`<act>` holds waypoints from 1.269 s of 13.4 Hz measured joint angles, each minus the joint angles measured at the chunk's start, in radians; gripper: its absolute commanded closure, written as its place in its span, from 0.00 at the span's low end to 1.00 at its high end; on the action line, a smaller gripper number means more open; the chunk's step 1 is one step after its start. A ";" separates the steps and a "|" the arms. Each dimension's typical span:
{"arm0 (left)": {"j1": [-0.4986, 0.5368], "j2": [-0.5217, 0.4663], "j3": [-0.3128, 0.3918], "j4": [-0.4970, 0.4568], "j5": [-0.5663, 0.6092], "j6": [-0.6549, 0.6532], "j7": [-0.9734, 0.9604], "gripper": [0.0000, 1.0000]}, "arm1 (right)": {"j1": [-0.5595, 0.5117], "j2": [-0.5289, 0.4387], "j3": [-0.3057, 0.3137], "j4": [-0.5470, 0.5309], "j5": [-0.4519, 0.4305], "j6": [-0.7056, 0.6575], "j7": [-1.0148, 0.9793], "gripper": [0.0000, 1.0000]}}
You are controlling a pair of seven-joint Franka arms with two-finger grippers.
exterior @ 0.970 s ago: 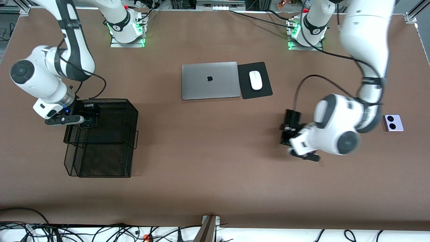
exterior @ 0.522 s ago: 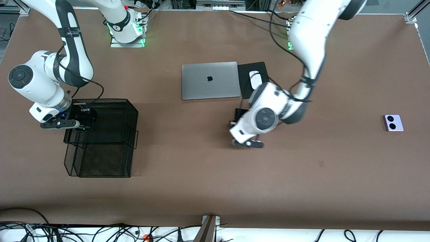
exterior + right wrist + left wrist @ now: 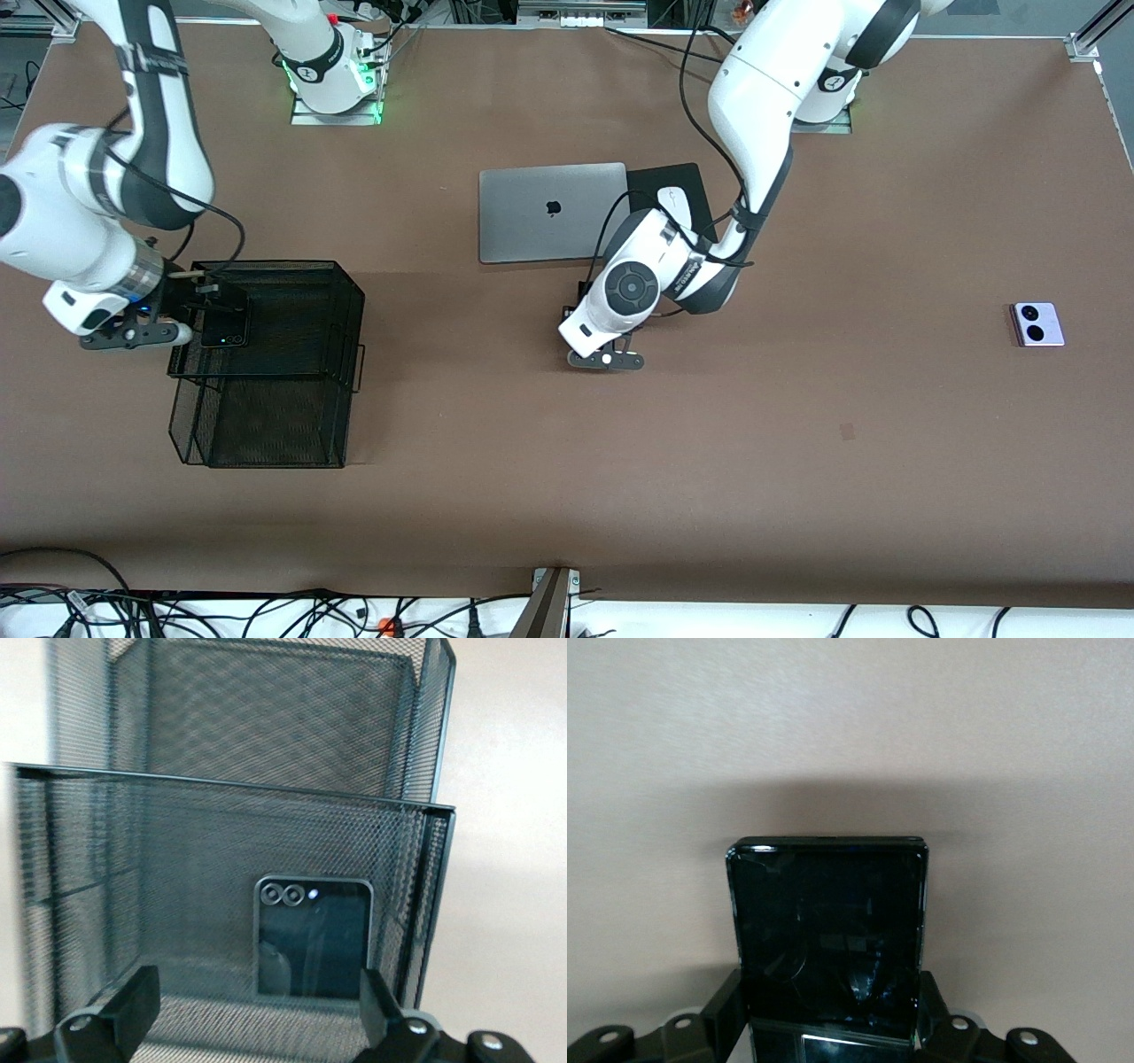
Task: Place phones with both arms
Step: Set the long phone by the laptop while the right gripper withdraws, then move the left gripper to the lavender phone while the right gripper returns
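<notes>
1. Over bare table close to the laptop (image 3: 553, 212), your left gripper (image 3: 578, 312) is clamped on a glossy black slab phone (image 3: 827, 935), long axis running out from the fingers; the basket lies toward the right arm's end.
2. Your right gripper (image 3: 205, 312) stands wide, empty; the small square black phone (image 3: 313, 935) rests in the upper wire tier.
3. Near the left arm's end, the lilac-white phone (image 3: 1036, 323) lies flat.

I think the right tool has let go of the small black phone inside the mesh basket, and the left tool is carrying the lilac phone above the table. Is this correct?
Not fully. The right tool is open over the small black phone in the mesh basket, as you say. But the left tool holds a black phone, as the left wrist view shows. The lilac phone lies on the table in the front view.
</notes>
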 measured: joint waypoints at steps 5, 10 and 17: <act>0.020 -0.036 0.038 0.039 0.000 -0.047 -0.003 0.00 | 0.009 -0.001 0.007 0.200 -0.006 -0.254 0.143 0.00; 0.210 -0.192 0.064 0.057 0.004 -0.327 0.036 0.00 | 0.039 0.010 0.025 0.243 -0.007 -0.282 0.216 0.00; 0.481 -0.261 0.067 0.047 0.226 -0.482 0.443 0.00 | 0.205 0.129 0.153 0.247 -0.004 -0.059 0.543 0.00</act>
